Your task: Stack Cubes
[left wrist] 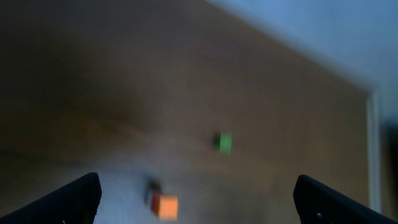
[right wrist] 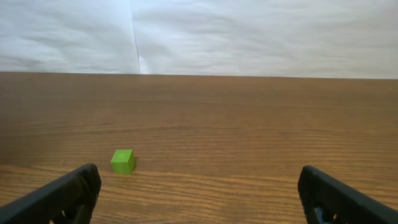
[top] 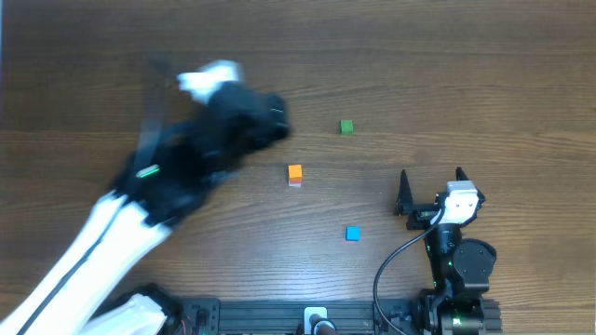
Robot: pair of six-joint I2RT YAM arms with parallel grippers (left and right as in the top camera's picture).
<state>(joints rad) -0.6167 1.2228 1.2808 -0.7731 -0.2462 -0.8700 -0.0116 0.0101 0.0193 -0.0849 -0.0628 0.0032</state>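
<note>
My left gripper has its jaws spread wide and holds nothing. It hangs high over the table, at about 11 o'clock from the orange cube. My right gripper is also spread and empty, lower but still well up, at 3 o'clock from that cube and well apart from it.

The orange cube sits mid-table, touching a red cube. I judge it is stacked on the red one, though I cannot tell for sure whether it is on top or just beside.

The main risk is that pair. If I bring another cube down off-centre or let go too high, the orange one could slide off and the stack would topple. My wide jaws could also clip it on the way in or out. When I go for a loose cube, a tilted or off-centre pinch could flick it away across the smooth wood.

Count:
- **Cubes:** four. One orange and one red, plus one green cube at 1 o'clock from the orange and one blue cube at 5 o'clock, both lying loose.
- **Grippers:** two.
- **Table:** one.
</note>
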